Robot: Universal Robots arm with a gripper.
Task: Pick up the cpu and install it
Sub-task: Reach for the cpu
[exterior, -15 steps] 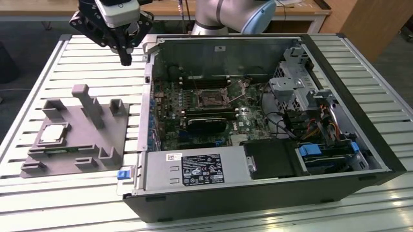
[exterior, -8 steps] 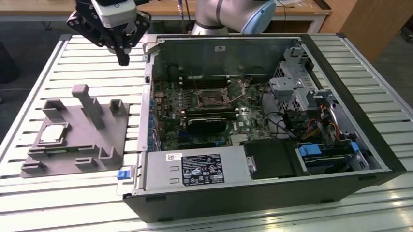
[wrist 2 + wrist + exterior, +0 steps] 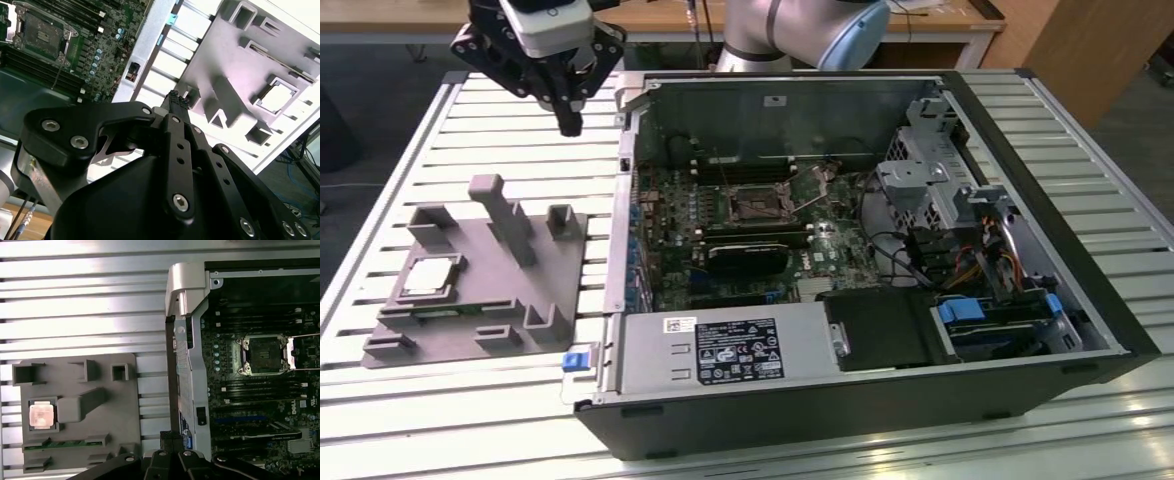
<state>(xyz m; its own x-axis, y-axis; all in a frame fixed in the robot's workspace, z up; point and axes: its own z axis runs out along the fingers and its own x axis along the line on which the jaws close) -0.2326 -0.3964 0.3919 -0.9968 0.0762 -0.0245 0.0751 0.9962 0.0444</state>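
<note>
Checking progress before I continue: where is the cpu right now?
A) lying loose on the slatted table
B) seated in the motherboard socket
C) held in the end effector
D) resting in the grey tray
D: the cpu lies in a recess of the grey tray at the exterior view's left. The socket is empty, and the end effector hangs above the table holding nothing.

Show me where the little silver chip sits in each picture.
Exterior view: cpu in the grey tray, at the exterior view's left.
First wrist view: cpu in the tray's square pocket.
Second wrist view: cpu in that same pocket.
Shared landmark: the grey tray.
</note>
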